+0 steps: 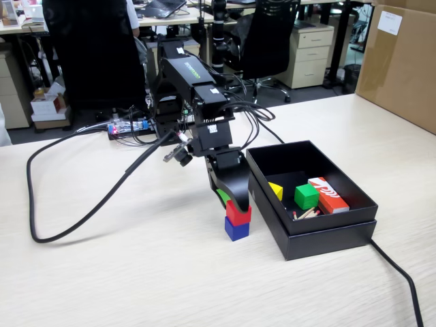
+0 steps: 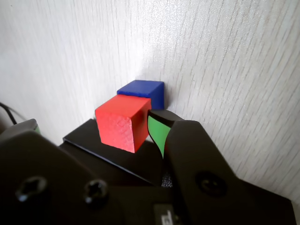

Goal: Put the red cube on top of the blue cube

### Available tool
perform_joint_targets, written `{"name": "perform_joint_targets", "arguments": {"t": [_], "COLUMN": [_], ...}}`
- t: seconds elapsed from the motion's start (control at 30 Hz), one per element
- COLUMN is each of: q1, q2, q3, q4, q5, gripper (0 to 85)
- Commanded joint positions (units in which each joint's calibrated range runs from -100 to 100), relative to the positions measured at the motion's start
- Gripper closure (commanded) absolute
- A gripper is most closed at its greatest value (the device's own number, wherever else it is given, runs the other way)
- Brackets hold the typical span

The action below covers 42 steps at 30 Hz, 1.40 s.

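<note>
Two matte cubes stacked: red cube (image 1: 238,212) atop blue cube (image 1: 236,229); gripper (image 2: 140,126) open around red.

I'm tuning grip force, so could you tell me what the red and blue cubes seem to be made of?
The red cube looks like painted wood or dense foam: matte, with a fine crosshatched texture on its front face. The blue cube beneath it looks the same, matte with no shine. Neither material is certain.

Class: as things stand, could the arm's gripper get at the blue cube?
Probably not directly: the red cube, between the gripper's open fingers, sits on the blue cube, covering its top. Only its sides are free.
</note>
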Motion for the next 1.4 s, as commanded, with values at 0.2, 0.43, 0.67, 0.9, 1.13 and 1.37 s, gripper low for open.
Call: {"name": "perform_joint_targets", "arguments": {"t": [0.2,0.43,0.67,0.9,1.13,1.37], "q1": [0.0,-1.1,-2.2,-2.9,-2.5,-2.5], "q2": [-19.1,-36.2,-59.4,-77.8,-89.7,-99.0], "q3": [-7.2,-20.8,-44.9,-64.8,-77.8,-88.6], "q4": [-1.9,-1.9,0.8,9.4,14.2,19.1], "q5": [-1.1,-1.9,-1.9,-1.8,-1.2,-1.4], "gripper": [37.4,37.2,36.0,35.9,35.2,35.0]}}
